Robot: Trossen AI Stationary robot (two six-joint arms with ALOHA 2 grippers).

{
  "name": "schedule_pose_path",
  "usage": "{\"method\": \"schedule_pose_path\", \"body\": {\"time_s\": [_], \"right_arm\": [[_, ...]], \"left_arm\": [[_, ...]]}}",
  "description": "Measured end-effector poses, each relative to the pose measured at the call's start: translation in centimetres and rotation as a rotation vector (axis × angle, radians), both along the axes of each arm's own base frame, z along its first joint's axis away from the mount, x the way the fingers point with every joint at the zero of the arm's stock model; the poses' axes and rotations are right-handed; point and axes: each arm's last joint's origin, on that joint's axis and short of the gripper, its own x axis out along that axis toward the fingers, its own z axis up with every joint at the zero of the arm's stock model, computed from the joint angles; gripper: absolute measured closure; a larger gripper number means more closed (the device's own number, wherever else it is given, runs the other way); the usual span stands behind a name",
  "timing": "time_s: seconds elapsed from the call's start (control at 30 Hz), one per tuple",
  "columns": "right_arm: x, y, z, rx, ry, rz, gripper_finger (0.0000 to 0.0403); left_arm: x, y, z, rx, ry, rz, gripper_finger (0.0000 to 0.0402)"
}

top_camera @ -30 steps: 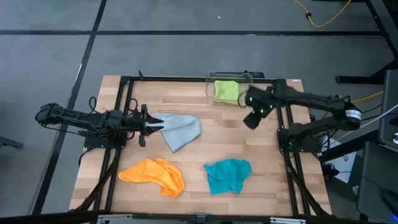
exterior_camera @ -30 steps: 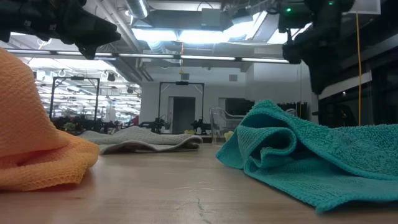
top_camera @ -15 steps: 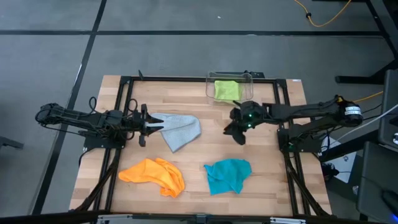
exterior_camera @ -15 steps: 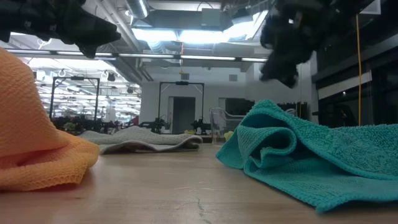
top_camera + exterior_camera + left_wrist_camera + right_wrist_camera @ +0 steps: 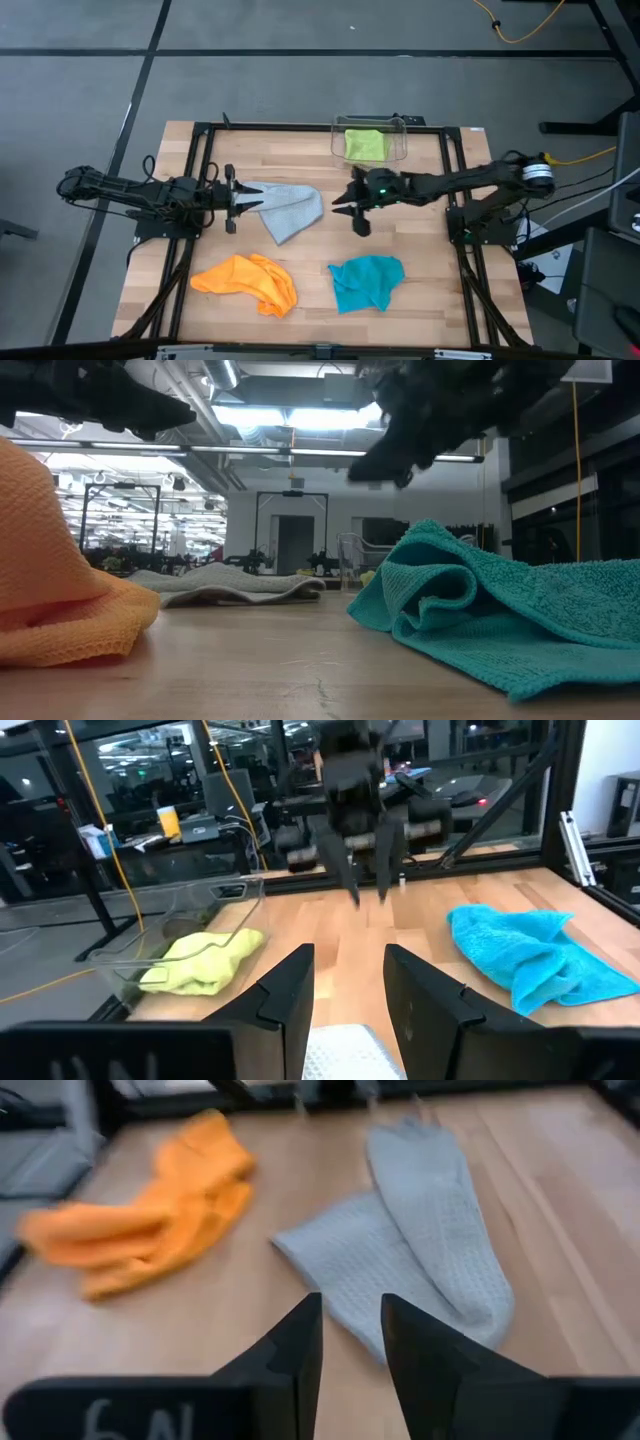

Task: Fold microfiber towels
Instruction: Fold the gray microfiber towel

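Note:
The grey-blue towel (image 5: 290, 208) lies flat on the table's middle left; it also shows in the right wrist view (image 5: 420, 1260). The orange towel (image 5: 248, 280) lies crumpled at the near left and the teal towel (image 5: 366, 280) at the near right. The lime green towel (image 5: 364, 145) lies inside the clear bin (image 5: 400, 130). My left gripper (image 5: 252, 198) points level toward the right, over the grey-blue towel's left end (image 5: 345, 1055), fingers slightly apart. My right gripper (image 5: 350, 210) hovers open and empty just right of that towel, pointing left.
The clear bin stands at the table's far edge, right of centre. Black frame rails (image 5: 200, 180) run along the table's left, right and far sides. Bare wood shows between the grey-blue towel and the teal towel.
My right gripper has gone from beside the clear bin toward the table's left and slightly toward the near edge, ending close to the grey-blue towel's right side and pointing left. The towels have not moved.

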Motion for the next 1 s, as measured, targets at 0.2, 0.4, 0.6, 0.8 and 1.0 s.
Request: {"method": "schedule_pose_path", "body": {"time_s": [0.2,0.4,0.6,0.8,1.0], "right_arm": [[4.5,-0.3,-1.0,-0.050,0.046,0.002,0.0295],[8.6,0.1,-1.0,-0.102,0.213,0.039,0.0295],[12.6,1.6,-1.8,-0.166,0.231,0.120,0.0295],[14.2,2.6,-1.4,-0.198,0.218,0.161,0.0295],[14.2,2.5,-1.3,-0.233,0.213,0.185,0.0295]], "left_arm": [[0.0,0.0,-0.1,0.000,0.005,0.000,0.0286],[0.0,0.0,-0.1,-0.082,-0.006,0.004,0.0286],[0.0,0.0,-0.1,-0.082,-0.007,0.005,0.0286],[0.0,0.1,0.0,-0.082,-0.009,0.023,0.0286],[0.0,0.1,0.0,-0.076,-0.008,0.023,0.0286]]}}
